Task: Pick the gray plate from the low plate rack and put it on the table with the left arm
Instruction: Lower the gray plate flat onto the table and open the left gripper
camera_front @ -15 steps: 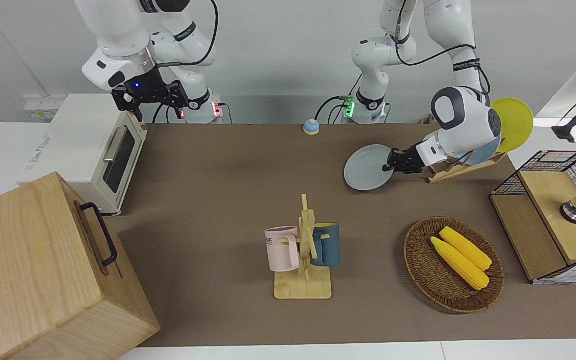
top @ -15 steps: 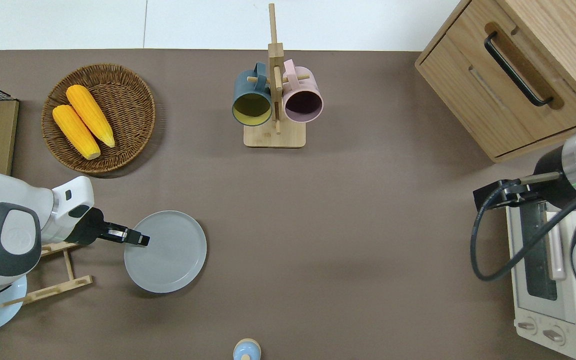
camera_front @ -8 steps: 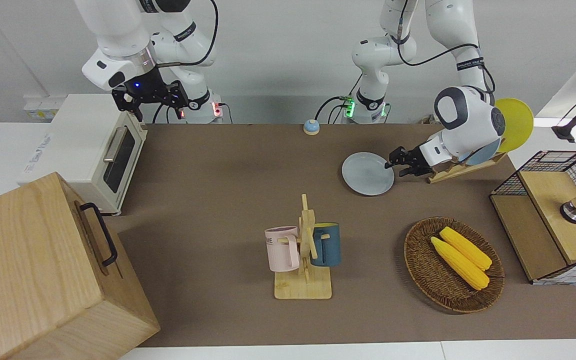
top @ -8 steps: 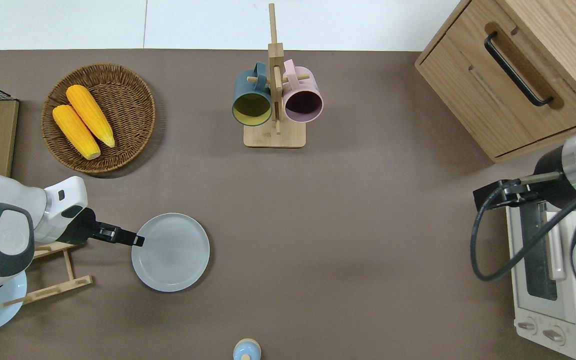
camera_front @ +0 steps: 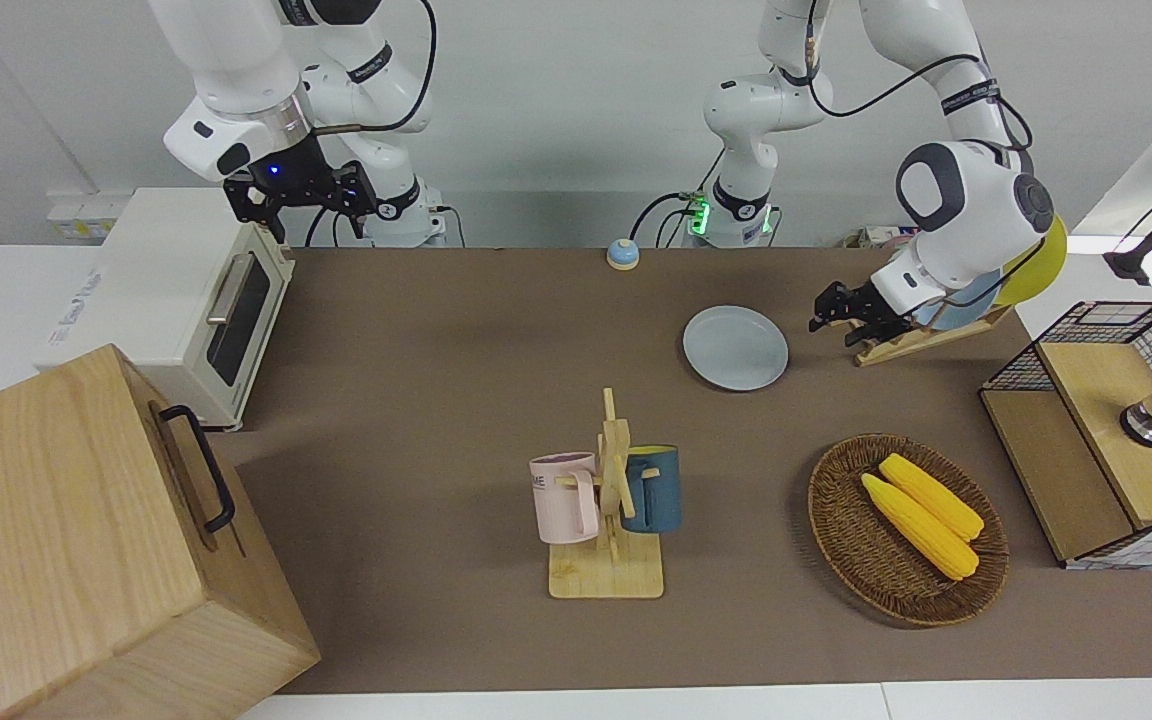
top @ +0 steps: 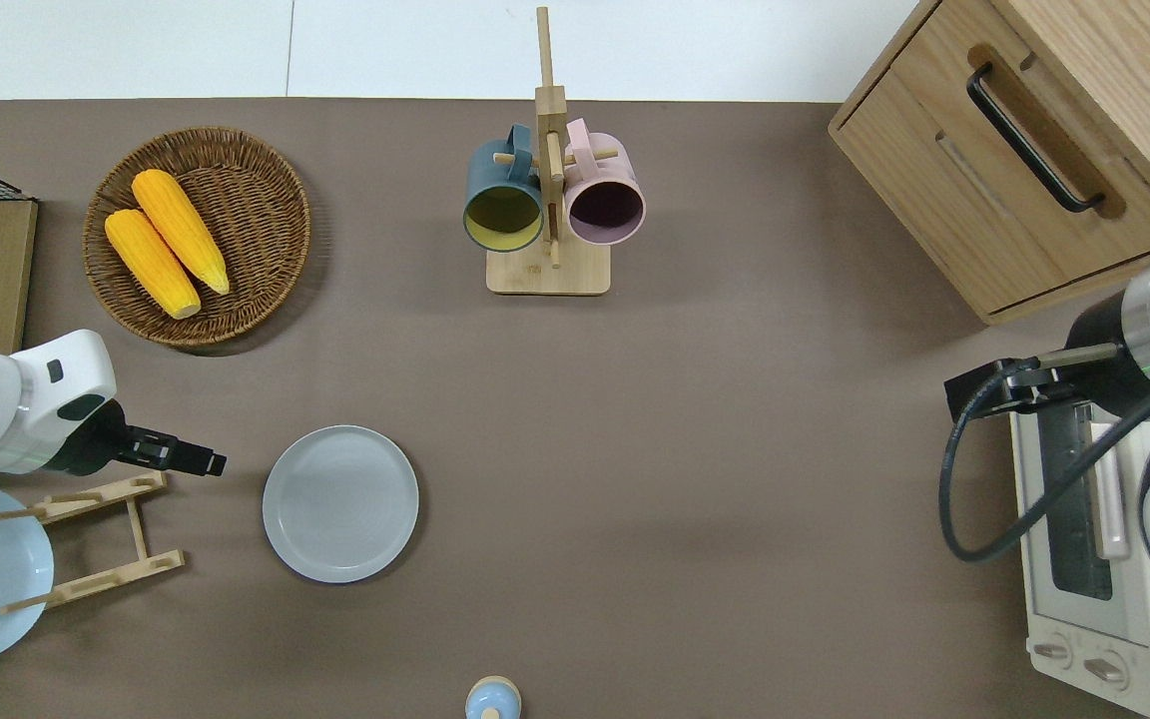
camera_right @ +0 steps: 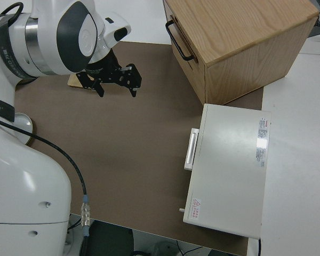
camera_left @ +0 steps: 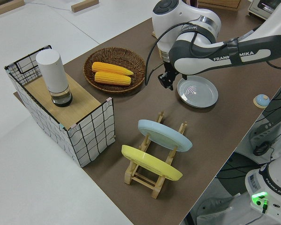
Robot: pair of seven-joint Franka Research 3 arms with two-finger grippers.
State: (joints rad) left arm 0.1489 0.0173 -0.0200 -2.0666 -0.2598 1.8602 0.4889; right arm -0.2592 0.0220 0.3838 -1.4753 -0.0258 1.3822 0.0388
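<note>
gray plate point(top: 340, 504): flat on the table point(top: 735, 449), lower left-centre of overhead frame; nothing touching it. Right of centre in front view, upper half.
left gripper point(top: 208, 462): empty, fingers parted, up off the table; over bare table betw. the plate and the rack end, apart from the plate rim. Front view: at the rack's tip, just beside it.
low plate rack point(top: 96, 539): lower left corner of overhead frame, beside the gray plate toward the left arm's end of the table. Nearest slots empty.
light blue plate point(camera_left: 165, 135): standing tilted in rack, left side view centre.
yellow plate point(camera_left: 151, 163): tilted in next slot, below the blue one in that frame.
right gripper point(camera_right: 116, 80): arm parked; fingers apart, holding nothing.
wicker basket point(top: 276, 190): upper left of overhead frame, farther from robots than the gray plate; two corn cobs point(top: 166, 242) in it.
mug tree point(top: 548, 200): top centre of overhead frame, a dark blue and a pink mug hung on it.
toaster oven point(camera_front: 176, 300): left of front frame, by wooden drawer box point(camera_front: 76, 540).
</note>
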